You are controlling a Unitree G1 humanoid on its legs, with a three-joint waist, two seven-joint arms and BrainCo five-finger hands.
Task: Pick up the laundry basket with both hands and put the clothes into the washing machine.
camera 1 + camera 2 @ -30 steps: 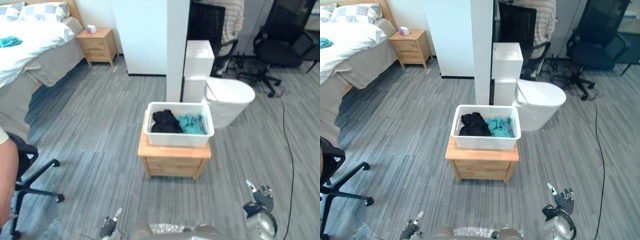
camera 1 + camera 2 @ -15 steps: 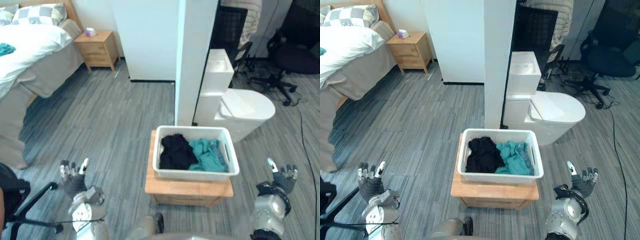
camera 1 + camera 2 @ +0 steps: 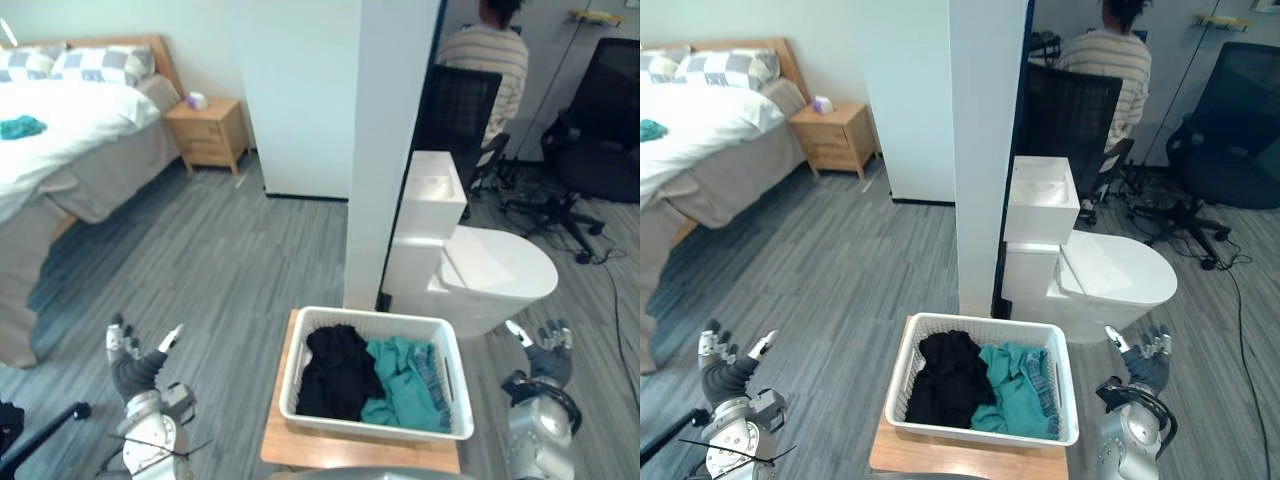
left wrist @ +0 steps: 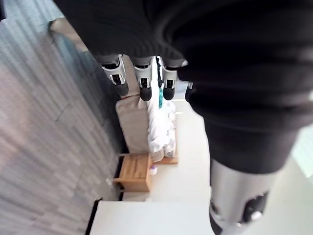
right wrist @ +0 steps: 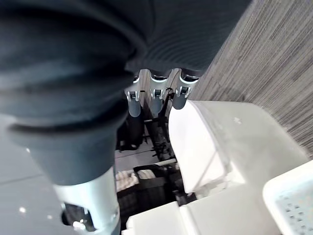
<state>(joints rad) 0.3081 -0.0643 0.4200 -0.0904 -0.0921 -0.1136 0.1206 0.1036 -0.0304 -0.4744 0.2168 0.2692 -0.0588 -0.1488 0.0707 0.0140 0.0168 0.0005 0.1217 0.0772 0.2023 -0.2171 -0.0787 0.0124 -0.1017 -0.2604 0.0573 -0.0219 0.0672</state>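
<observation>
Basket handling: the laundry basket (image 3: pixel 375 426) looks like stiff white plastic and is probably light with this small load. The smooth rim may slip, so lift it level.
Where to hold: take the rim at the two short ends, one hand on each, with fingers curled under the lip.
Basket look: white, rectangular and open-topped, with perforated walls and a rolled rim.
Contents: black clothes (image 3: pixel 335 370) fill the left half and teal clothes (image 3: pixel 405 385) the right. They are soft and loose and lie below the rim.
Basket location: it sits on a low wooden stand (image 3: pixel 300 448) directly in front of you, with a white toilet (image 3: pixel 490 275) just beyond.
Left hand: your left hand (image 3: pixel 135 365) is raised at lower left, well apart from the basket. Its fingers are straight and spread, and it holds nothing.
Right hand: your right hand (image 3: pixel 540 350) is raised near the basket's right end, not touching it. Its fingers are straight and it is empty.
Stage: neither end is gripped yet.
</observation>
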